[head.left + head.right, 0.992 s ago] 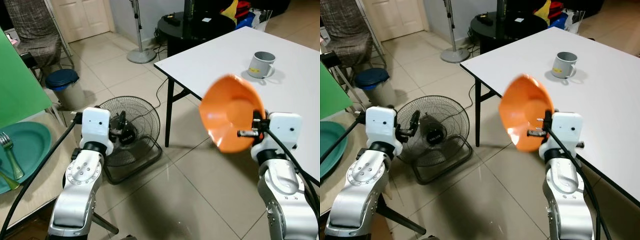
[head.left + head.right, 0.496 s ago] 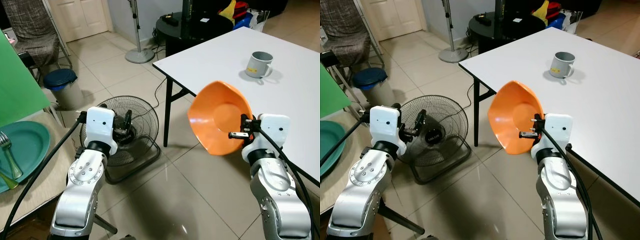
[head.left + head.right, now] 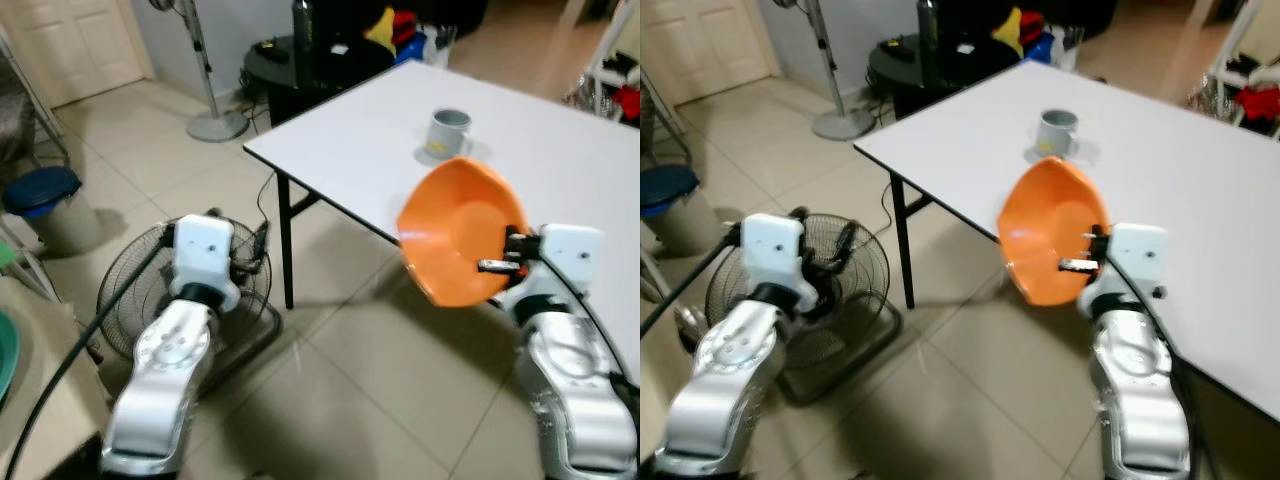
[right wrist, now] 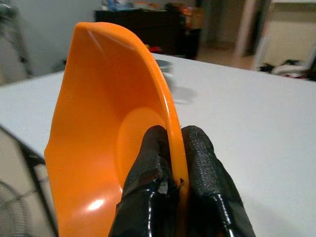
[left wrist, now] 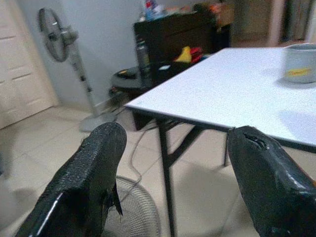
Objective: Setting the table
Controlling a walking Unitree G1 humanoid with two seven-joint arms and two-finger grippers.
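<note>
I had the right gripper (image 4: pixel 170 163) pinching the orange bowl (image 3: pixel 462 230) by its rim, tilted on edge over the worktop (image 3: pixel 560 150) front edge, near the grey mug (image 3: pixel 447 132). That thin pinch could slip. The left gripper (image 5: pixel 173 173) fingers were spread, empty.

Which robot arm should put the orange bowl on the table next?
The right one, most likely. Its pincer is already shut on the orange bowl by the rim, right at the edge of the white table near the grey mug. The left pincer is open and holds nothing, over by the floor fan.
</note>
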